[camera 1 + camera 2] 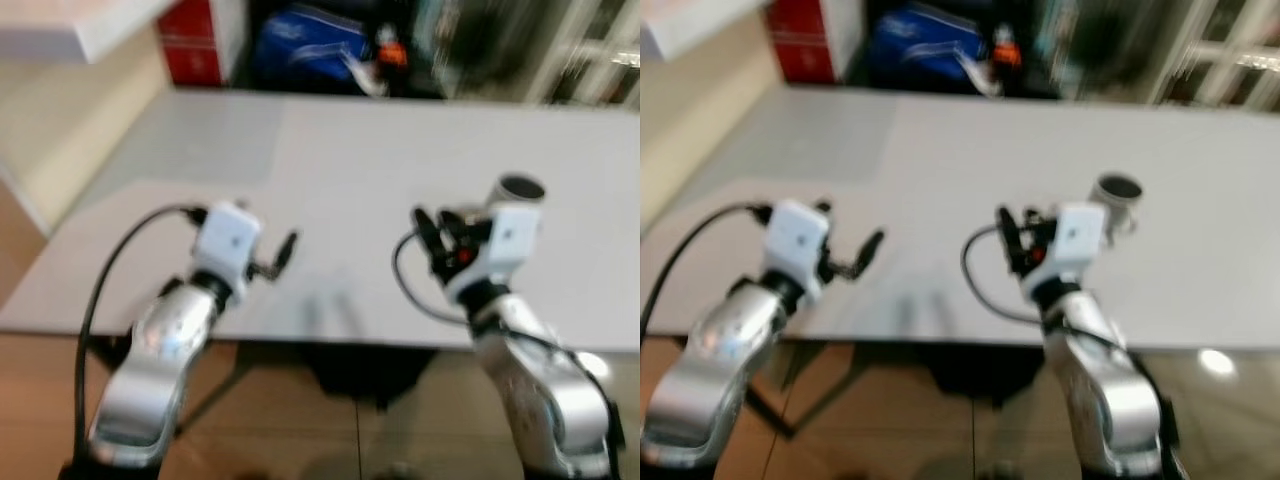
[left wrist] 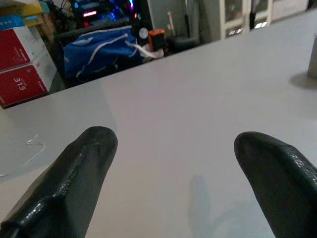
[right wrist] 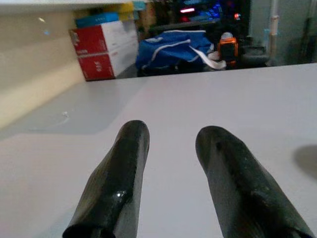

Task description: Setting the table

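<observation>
Where table (image 1: 400, 150) ends: blue bag (image 1: 305, 45), red boxes (image 1: 190, 40)

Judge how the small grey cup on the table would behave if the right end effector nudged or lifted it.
The cup stands upright with its mouth open, so a low nudge would probably slide it on the smooth table, while a high one might tip it. It looks small and likely light. Blur hides its material.

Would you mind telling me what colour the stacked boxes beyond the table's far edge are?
The stacked cardboard boxes are red and white; clearest in the right wrist view.
</observation>
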Controlling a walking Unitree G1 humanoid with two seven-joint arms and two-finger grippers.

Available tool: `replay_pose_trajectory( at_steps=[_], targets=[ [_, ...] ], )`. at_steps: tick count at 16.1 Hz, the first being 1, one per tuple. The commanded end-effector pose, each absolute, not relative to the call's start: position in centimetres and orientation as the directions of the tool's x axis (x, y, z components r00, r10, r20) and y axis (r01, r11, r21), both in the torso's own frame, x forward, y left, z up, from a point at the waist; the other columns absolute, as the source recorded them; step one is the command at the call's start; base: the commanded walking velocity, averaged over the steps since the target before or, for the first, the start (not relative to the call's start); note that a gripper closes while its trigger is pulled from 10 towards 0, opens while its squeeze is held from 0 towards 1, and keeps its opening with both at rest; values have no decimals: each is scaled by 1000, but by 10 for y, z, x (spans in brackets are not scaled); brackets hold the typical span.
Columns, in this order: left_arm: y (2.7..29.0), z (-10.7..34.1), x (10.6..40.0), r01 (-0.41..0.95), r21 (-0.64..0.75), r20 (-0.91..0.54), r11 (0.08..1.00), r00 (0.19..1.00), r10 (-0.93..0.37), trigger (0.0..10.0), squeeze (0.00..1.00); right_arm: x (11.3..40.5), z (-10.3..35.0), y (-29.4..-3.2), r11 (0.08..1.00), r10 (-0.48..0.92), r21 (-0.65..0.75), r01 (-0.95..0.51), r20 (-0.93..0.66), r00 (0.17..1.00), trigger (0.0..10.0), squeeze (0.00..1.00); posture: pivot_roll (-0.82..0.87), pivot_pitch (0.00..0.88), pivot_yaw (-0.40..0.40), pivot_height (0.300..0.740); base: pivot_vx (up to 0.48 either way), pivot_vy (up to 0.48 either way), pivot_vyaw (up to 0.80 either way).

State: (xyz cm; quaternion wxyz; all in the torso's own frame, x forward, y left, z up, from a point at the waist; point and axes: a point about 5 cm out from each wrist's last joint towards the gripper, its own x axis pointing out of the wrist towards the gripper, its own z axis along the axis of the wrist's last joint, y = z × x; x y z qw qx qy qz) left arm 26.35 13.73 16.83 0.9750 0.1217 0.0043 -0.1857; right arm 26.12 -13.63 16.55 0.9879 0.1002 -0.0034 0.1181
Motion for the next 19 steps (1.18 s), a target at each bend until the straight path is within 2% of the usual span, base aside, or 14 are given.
replay_pose_trajectory(
  at_steps=[1,8,11,13,14,17,18,19],
  targets=[
    [129,170,260,400,202,-53,894,916,-398,10000,1000,262,164,-142,960,213,180,-214,23,977,10000,1000,35,54,-17,740,0,480,-800],
    [137,173,254,353,223,-39,909,935,-353,10000,1000,262,159,-139,953,251,173,-248,4,968,10000,1000,65,75,-54,740,0,480,-800],
    [134,177,246,392,205,1,897,916,-401,10000,1000,259,153,-135,943,313,129,-307,-28,949,10000,992,67,75,-61,740,0,480,-179],
    [133,176,238,433,221,-5,874,897,-443,10000,1000,256,152,-135,939,326,128,-321,-22,945,10000,251,68,72,-65,740,0,480,0],
    [134,176,235,439,213,-2,873,893,-449,10000,1000,255,151,-137,936,339,113,-334,-26,940,10000,0,68,72,-65,740,0,480,0],
    [133,177,224,471,196,16,860,875,-483,10000,1000,252,149,-146,935,343,101,-339,-25,939,10000,0,76,66,-76,740,0,435,0],
    [133,176,223,462,216,1,860,881,-474,10000,447,250,149,-149,934,347,100,-343,-23,938,10000,0,76,66,-76,740,0,0,0],
    [134,175,224,456,225,-3,861,884,-467,10000,463,249,149,-150,934,347,97,-343,-24,937,10000,0,76,66,-76,740,0,0,0]
  ],
)
